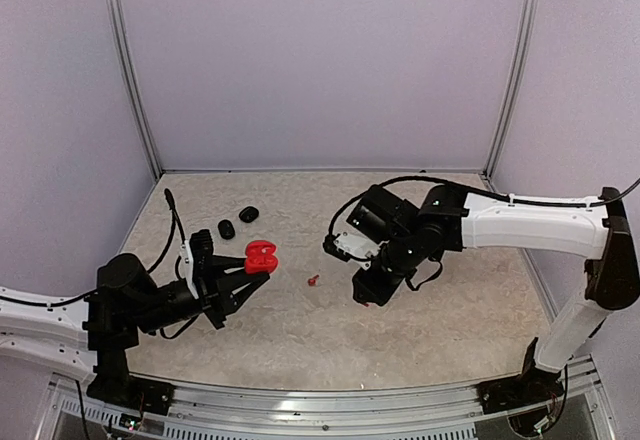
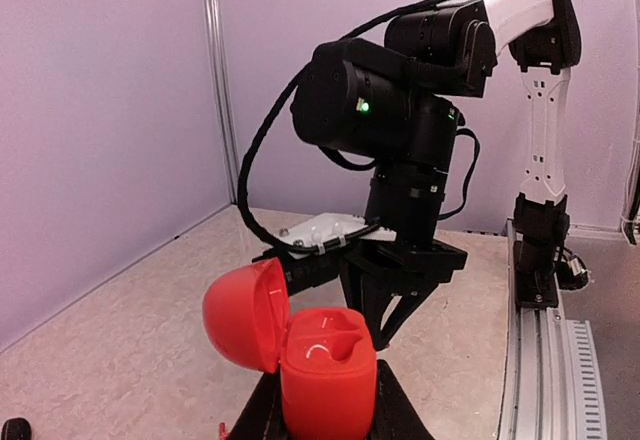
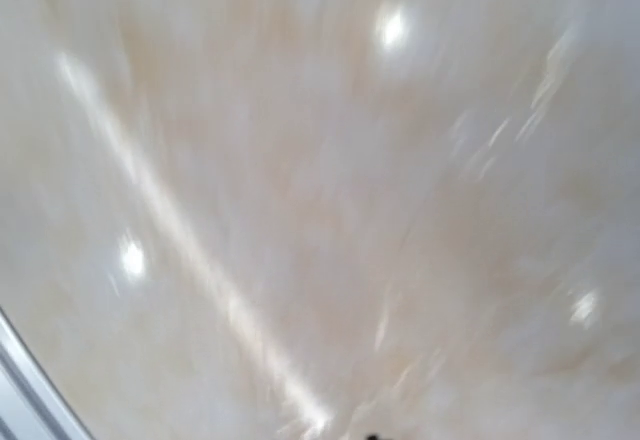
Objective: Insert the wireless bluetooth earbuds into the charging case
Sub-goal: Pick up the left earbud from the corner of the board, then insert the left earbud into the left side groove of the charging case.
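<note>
Nearest the bases: left arm (image 1: pixel 130 302) is raised, jaws pinching the red charging case (image 1: pixel 262 255) by its lower body. Lid is hinged open, mouth up, and in the left wrist view both wells look empty.

Just beyond, to the right, one red earbud (image 1: pixel 313 281) lies loose on the surface (image 1: pixel 300 345) — apart from the case, neither arm touching it.

Right arm (image 1: pixel 520 222) reaches in from the right side, wrist bent down, jaws aimed at the surface just right of that bud. Jaws are nearly closed, though its own wrist cam is smeared and shows only surface, and elsewhere the tips are too small or partly hidden behind the case. Tiny red speck at the tips in the top view, poss. a 2nd bud, can't confirm.

Farthest back, two black rounded pieces (image 1: pixel 227 229) sit side by side, well apart from the rest.

Risks, as I judge them:
- Bud is tiny and stemmed, so an off-centre pinch could squirt or flip it away.
- A fast approach could knock the loose bud.
- Wells are narrow — a bud at the wrong angle won't seat and may bounce out.
- Right tips bumping the open lid could snap it shut or twist the case in the grip.
</note>
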Robot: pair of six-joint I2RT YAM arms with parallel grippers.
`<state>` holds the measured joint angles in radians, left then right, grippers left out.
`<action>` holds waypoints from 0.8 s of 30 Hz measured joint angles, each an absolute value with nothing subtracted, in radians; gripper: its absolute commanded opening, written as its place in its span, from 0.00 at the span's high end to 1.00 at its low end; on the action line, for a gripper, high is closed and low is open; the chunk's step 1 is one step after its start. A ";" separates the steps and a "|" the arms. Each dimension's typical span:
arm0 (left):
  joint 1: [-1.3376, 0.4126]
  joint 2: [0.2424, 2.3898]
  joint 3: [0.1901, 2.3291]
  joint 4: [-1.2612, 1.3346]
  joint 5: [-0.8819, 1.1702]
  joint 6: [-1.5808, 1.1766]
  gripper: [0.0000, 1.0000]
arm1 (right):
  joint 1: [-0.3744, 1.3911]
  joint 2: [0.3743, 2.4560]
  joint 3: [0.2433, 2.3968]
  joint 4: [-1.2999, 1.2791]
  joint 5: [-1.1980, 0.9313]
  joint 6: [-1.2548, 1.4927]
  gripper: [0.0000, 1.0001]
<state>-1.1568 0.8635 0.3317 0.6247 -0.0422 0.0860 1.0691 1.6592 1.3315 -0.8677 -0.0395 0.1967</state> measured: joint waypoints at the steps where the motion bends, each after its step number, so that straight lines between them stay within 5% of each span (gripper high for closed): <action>1: -1.156 0.863 0.321 0.648 -0.041 0.093 1.00 | 1.063 1.628 1.331 -0.839 -0.036 0.189 0.93; 13: -1.139 0.871 0.293 0.799 0.104 0.195 1.00 | 1.062 1.312 1.310 -0.522 -0.139 0.021 0.95; 24: -1.140 0.859 0.285 0.846 0.175 0.284 1.00 | 1.164 1.247 1.271 -0.333 -0.284 -0.052 0.94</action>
